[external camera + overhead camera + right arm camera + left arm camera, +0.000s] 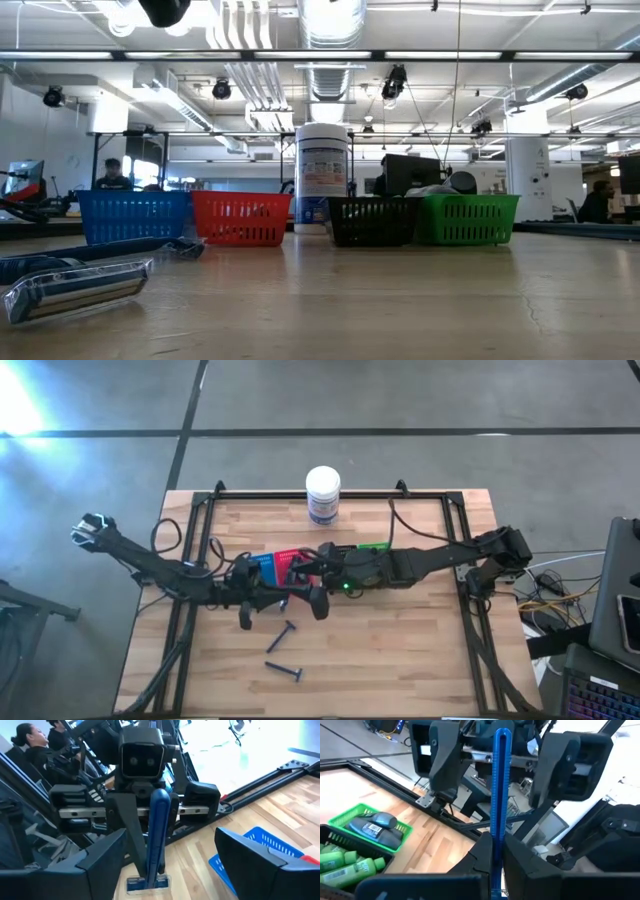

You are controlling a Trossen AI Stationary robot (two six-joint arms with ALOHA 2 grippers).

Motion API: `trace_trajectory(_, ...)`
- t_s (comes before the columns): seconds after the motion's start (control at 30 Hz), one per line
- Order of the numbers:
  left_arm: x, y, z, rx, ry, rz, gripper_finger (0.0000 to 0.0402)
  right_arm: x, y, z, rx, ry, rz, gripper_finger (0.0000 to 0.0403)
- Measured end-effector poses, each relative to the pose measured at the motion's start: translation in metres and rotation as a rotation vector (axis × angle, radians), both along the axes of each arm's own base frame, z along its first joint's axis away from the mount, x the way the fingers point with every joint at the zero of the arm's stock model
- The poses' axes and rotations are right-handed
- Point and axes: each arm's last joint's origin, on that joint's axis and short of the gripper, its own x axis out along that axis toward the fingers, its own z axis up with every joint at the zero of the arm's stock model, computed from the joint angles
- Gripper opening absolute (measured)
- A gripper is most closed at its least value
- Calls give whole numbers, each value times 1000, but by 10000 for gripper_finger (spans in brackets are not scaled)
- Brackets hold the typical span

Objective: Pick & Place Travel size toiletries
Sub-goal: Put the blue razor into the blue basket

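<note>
Above the trays at mid-table my two grippers face each other. My left gripper (pixel 494 847) is shut on a blue razor (pixel 499 785). The razor stands across its fingers in front of my right gripper (pixel 172 845), which is open. The right gripper's fingers (pixel 445 760) stand wide on either side of the razor's handle, apart from it. Two more razors (pixel 288 630) (pixel 285 671) lie flat on the wood near the front. Grey bottles fill the green tray (pixel 402 831), and green tubes (pixel 347 862) lie in the black tray beside it. My left gripper pinches the blue razor's handle (pixel 495 840) between its two fingers, at the end near the head. The fingers point about level toward the table's right side, and the handle stands across them. The razor is lifted clear, its handle end free.
A white jar (pixel 323 495) stands at the table's far edge. The blue (pixel 135 215), red (pixel 240 217), black (pixel 372 220) and green (pixel 468 218) trays stand in a row across the middle. People show in the room beyond (pixel 30 740).
</note>
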Motion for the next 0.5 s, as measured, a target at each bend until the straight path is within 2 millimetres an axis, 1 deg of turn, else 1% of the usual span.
trace_trajectory(0.13, -1, 1, -3, 26, 33, 32, 25, -1, -1, 0, -7, 13, -2, 283)
trace_trajectory(0.27, -6, 7, -8, 24, 105, 91, 25, -4, -3, -6, -27, 85, -31, 279)
trace_trajectory(0.4, -21, 17, -14, -30, 203, 215, 25, -9, -4, -8, -28, 142, -49, 285)
trace_trajectory(0.5, -39, 30, -26, -165, 307, 375, 25, -17, -7, -9, -13, 204, -117, 297)
